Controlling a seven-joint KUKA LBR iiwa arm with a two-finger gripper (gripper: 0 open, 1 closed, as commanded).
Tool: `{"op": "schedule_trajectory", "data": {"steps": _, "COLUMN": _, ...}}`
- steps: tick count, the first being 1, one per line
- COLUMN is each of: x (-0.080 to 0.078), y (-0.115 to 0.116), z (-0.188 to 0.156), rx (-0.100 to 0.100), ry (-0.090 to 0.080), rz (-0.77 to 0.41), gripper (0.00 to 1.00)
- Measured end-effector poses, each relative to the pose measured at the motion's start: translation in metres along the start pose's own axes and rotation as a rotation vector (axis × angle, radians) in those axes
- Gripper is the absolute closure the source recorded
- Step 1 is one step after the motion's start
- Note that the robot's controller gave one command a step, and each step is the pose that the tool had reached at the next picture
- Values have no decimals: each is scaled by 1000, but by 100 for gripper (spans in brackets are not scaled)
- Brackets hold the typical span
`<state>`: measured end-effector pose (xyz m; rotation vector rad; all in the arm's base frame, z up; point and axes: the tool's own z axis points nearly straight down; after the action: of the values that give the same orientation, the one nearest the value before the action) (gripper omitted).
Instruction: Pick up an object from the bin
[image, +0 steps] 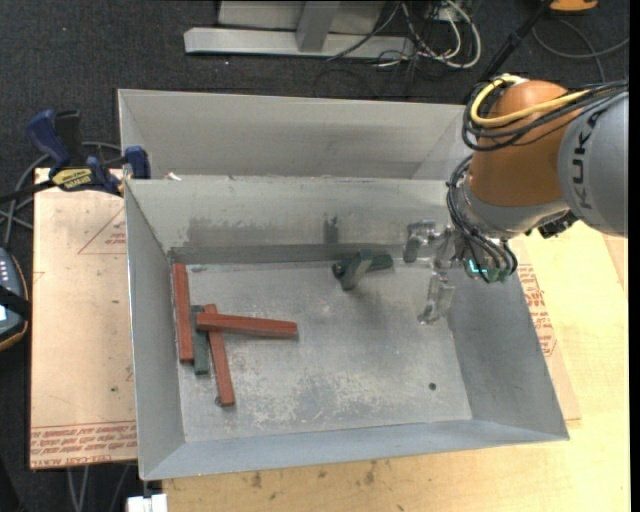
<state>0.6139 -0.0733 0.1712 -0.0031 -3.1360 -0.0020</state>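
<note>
A grey metal bin (350, 445) seen from above, with the robot arm reaching in from the right under its orange cover (520, 135). The gripper (432, 305) hangs low over bare floor in the bin's right part, close to the sloping right wall. I cannot tell how far it is open, and I see nothing in its hold. The nearest thing is a small dark green block (357, 267), lying apart to the gripper's left at the foot of the back wall. That wall probably leaves little room to close around the block from behind. Well apart, by the left wall, is a loose cluster of red-brown sticks (248, 325). One stick runs along the wall, two are crossed, and a dark green stick (203, 348) lies beneath them. The middle and front of the floor are open, giving the arm free room to move.
</note>
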Motion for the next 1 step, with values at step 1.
{"op": "schedule_trajectory", "data": {"steps": 1, "x": -40, "y": 46, "z": 66, "rx": -2, "ry": -6, "rz": -107, "gripper": 0}}
